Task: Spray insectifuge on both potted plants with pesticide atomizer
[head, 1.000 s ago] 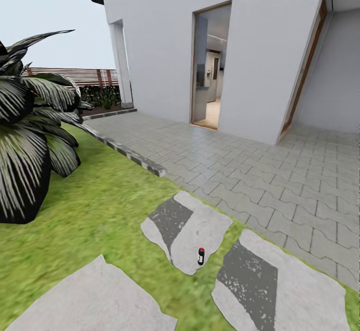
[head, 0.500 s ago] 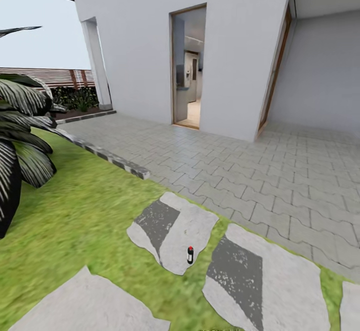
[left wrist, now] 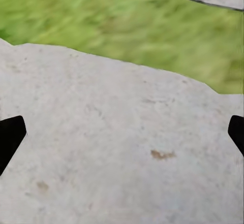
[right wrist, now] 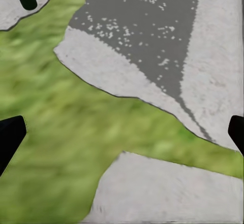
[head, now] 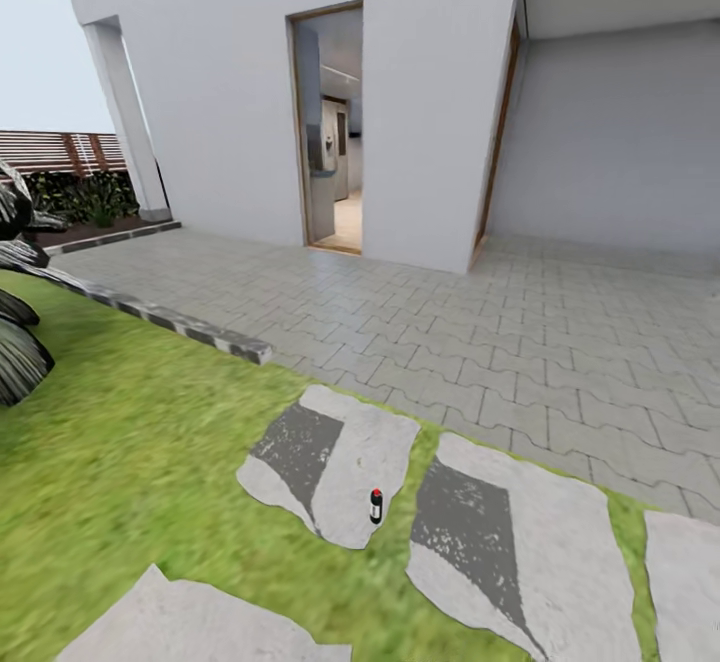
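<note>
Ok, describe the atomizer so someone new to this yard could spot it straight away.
From the open doorway in the white house wall, come across the grey paving to the lawn, where pale stepping stones lie. On the stone with a dark grey diamond patch, near its edge, the atomizer stands upright: a slim dark bottle with a red top, the only upright thing there.

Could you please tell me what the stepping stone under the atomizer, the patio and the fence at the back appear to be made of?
The stepping stone looks like rough matte natural stone: pale grey, irregular outline, one darker speckled patch. The patio appears to be interlocking grey concrete or stone pavers, with visible joints. The fence seems reddish-brown wooden slats, though it is too distant to be sure.
</note>
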{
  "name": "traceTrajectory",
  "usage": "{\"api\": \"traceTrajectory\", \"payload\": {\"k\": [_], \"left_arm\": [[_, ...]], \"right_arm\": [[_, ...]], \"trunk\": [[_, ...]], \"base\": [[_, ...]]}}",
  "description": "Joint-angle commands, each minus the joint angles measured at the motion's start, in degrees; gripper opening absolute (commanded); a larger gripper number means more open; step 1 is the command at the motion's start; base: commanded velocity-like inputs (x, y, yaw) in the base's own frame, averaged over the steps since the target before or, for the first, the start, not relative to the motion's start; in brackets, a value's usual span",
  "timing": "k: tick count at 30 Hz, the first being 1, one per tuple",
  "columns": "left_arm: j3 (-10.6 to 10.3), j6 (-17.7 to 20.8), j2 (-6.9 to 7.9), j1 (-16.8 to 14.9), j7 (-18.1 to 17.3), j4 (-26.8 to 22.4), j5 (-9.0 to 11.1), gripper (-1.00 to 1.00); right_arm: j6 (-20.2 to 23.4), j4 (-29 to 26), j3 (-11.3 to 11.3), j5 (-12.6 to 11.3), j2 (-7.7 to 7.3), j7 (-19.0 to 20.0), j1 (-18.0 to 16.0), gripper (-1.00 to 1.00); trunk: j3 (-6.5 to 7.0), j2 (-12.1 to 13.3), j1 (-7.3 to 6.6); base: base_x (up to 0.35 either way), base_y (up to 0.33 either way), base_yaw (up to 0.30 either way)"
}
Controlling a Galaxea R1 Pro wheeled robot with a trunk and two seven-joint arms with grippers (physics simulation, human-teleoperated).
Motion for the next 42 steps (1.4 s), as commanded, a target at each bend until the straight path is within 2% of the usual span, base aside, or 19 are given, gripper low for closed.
{"api": "traceTrajectory", "payload": {"k": [1, 16, 42], "left_arm": [[0.12, -0.18, -0.01, -0.02, -0.02, 0.03, -0.1, 1.0], [0.1, -0.18, -0.01, -0.02, -0.02, 0.02, -0.1, 1.0], [0.1, -0.18, -0.01, -0.02, -0.02, 0.1, -0.1, 1.0]], "right_arm": [[-0.17, 0.02, -0.04, 0.02, 0.0, -0.01, -0.04, 1.0], [-0.17, 0.26, 0.02, 0.02, 0.0, -0.09, -0.04, 1.0], [-0.17, 0.36, 0.03, 0.1, 0.0, -0.09, -0.03, 1.0]], "trunk": [[-0.05, -0.02, -0.01], [-0.07, -0.02, -0.01], [-1.01, -0.02, -0.01]], "base": [[0.0, 0.309, -0.298], [0.0, 0.309, -0.299], [0.0, 0.309, -0.293]]}}
